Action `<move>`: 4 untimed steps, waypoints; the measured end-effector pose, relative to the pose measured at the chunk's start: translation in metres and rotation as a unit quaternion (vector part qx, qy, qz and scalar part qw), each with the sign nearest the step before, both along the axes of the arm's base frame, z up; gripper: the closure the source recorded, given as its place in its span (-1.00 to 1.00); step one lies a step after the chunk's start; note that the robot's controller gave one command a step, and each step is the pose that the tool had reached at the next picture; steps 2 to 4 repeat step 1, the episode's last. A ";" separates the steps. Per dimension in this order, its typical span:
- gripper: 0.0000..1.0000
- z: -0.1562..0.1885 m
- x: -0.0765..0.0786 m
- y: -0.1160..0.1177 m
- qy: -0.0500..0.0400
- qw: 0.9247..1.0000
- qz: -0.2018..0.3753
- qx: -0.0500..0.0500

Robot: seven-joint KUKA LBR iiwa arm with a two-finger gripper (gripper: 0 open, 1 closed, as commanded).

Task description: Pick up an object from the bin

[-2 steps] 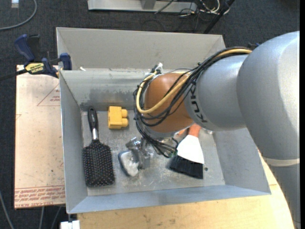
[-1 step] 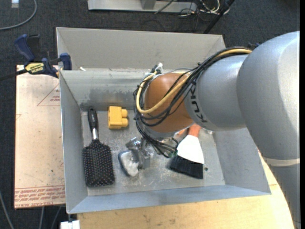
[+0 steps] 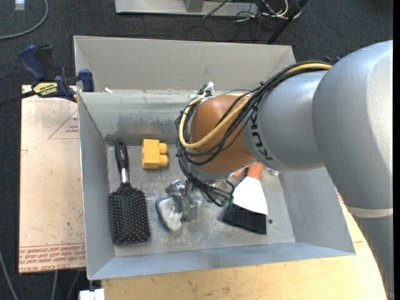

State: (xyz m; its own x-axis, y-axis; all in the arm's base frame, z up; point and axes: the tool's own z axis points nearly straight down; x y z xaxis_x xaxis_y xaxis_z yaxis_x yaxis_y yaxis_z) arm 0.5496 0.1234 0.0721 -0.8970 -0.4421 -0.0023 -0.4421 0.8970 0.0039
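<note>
While the arm's orange wrist cover and its looped cables hang over the middle of the grey metal bin, the metal gripper is down low on the floor, just right of the black plastic hairbrush. Right there, between the hairbrush's bristled head and the gripper, lies a pale grey-white rounded lump, and the gripper is hard up against it. Whether it is around the lump or merely beside it, I cannot tell, nor whether the pincer stands wide or narrow. Up beside the hairbrush's handle sits a yellow plastic block. Well right of the hairbrush, beyond the gripper, lies a white wedge-shaped piece with an orange end and a black base.
</note>
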 end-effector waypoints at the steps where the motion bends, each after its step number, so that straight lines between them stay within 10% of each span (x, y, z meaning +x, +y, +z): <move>1: 1.00 0.010 -0.001 0.000 0.001 1.000 0.000 0.000; 4: 1.00 0.010 -0.001 0.000 0.001 1.000 0.000 0.000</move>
